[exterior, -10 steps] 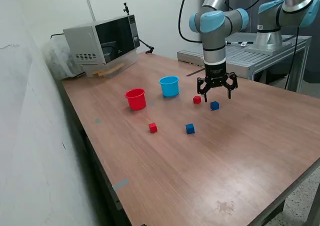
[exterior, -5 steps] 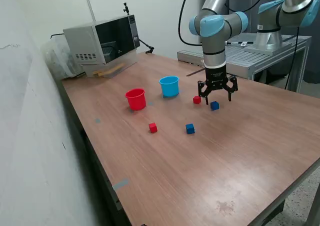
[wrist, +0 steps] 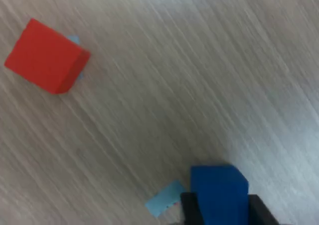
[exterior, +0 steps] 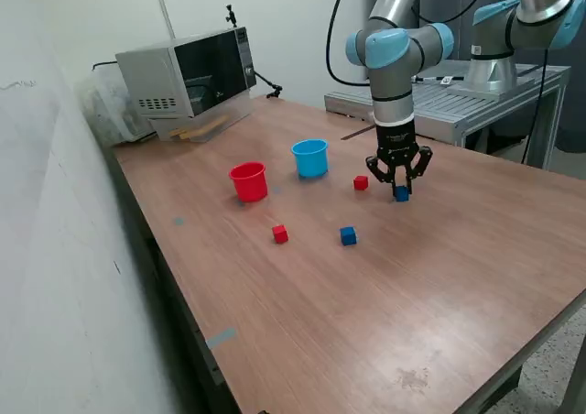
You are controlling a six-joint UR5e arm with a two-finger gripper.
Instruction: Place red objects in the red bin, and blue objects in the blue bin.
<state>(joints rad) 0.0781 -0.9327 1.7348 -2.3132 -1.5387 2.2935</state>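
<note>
My gripper [exterior: 400, 189] is down at the table with its fingers drawn in on both sides of a dark blue cube [exterior: 401, 194]. In the wrist view the same blue cube [wrist: 219, 190] sits between the dark fingertips [wrist: 187, 209], and the gripper [wrist: 219, 212] is shut on it. One red cube [exterior: 361, 183] lies just beside it toward the exterior view's left, and it also shows in the wrist view [wrist: 47, 56]. A second red cube [exterior: 280, 234] and a second blue cube [exterior: 348, 236] lie nearer the front. The red cup [exterior: 248, 181] and the light blue cup [exterior: 310, 157] stand upright behind them.
A microwave [exterior: 188, 75] stands at the back on the exterior view's left of the wooden table [exterior: 366, 322]. A metal bench with a second arm's base [exterior: 494, 66] is behind the table. A bit of blue tape [wrist: 164, 199] lies by the held cube.
The gripper has dropped from above the table and shifted slightly right. Its wide-open fingers have closed in on the blue cube.
</note>
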